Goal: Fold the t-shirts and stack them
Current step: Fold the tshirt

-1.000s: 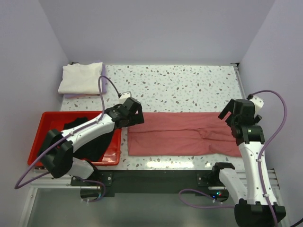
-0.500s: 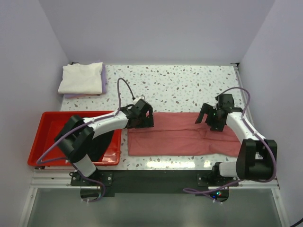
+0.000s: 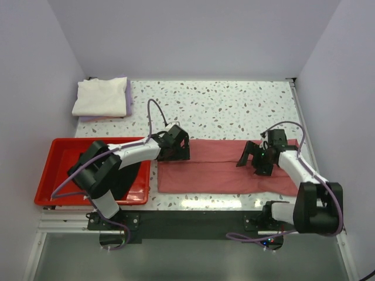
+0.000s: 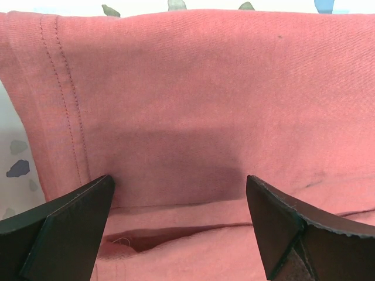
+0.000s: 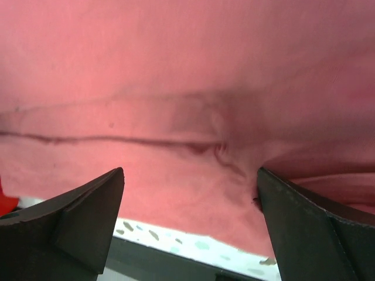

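The dusty red t-shirt point(image 3: 217, 170) lies flat on the table, folded into a long strip. My left gripper point(image 3: 177, 151) is open just above its left end. In the left wrist view, the left gripper point(image 4: 179, 193) has its black fingers point(image 4: 64, 234) spread over the cloth point(image 4: 187, 88) next to the stitched hem. My right gripper point(image 3: 251, 164) is open low over the strip's right half. The right gripper point(image 5: 190, 181) straddles a wrinkle in the cloth point(image 5: 176, 70). A cream-white shirt point(image 3: 99, 96) lies folded on a lavender one point(image 3: 126, 99) at the far left. A black shirt point(image 3: 132, 175) lies in the tray.
A rigid red plastic tray point(image 3: 58, 170) stands at the near left, next to the shirt's left end. The table's front edge point(image 5: 193, 243) lies just beyond the shirt's near edge. Bare speckled tabletop point(image 3: 222, 108) stretches behind the strip, with walls on three sides.
My right gripper has swung from the shirt's right end in over its right half and come down. My left gripper has come down over the shirt's left end. The shirt has not moved.
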Robot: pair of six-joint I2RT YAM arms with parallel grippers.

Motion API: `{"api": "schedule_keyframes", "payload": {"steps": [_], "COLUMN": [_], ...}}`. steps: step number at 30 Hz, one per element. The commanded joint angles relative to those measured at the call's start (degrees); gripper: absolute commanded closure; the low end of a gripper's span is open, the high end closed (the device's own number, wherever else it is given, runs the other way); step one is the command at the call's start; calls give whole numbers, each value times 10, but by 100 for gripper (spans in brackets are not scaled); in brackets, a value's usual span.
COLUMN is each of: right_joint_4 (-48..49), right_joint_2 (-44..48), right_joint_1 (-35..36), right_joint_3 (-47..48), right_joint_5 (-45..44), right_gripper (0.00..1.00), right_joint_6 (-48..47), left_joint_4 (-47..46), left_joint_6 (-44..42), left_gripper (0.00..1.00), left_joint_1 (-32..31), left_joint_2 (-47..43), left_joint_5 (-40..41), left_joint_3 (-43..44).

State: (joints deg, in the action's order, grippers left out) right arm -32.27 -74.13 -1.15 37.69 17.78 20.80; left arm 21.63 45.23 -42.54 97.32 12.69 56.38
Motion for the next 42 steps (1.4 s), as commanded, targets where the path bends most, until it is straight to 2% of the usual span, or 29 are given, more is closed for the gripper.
{"api": "schedule_keyframes", "payload": {"steps": [1, 5, 8, 11, 18, 22, 23, 35, 42], "right_joint_4": [-52, -127, -165, -166, -84, -38, -32, 91, 133], "right_joint_2": [78, 186, 222, 233, 138, 86, 65, -123, -275], "right_joint_1": [7, 7, 7, 7, 7, 7, 7, -5, -6], "right_joint_3": [-30, -32, -18, 3, 53, 53, 52, 81, 183], "right_joint_5": [46, 45, 59, 29, -52, -167, -173, -184, -116], "right_gripper": [1, 1, 1, 1, 1, 1, 1, 1, 1], "right_joint_6": [22, 29, 24, 26, 25, 81, 96, 123, 77], "left_joint_4": [-15, -7, 0, 1, 4, 10, 10, -8, -18], "left_joint_6": [-5, -6, -7, -5, -5, -5, -6, 0, 36], "left_gripper": [0, 0, 0, 0, 0, 0, 0, 0, 0], "left_joint_1": [-2, -1, -2, -1, -2, -1, -1, -8, -38], "left_joint_2": [4, 7, 9, 9, 4, 0, -1, -13, -51], "left_joint_5": [6, 13, 18, 18, 25, 31, 31, -21, -50], "left_joint_3": [-1, 7, 11, 11, 6, 3, 0, -43, -79]}}
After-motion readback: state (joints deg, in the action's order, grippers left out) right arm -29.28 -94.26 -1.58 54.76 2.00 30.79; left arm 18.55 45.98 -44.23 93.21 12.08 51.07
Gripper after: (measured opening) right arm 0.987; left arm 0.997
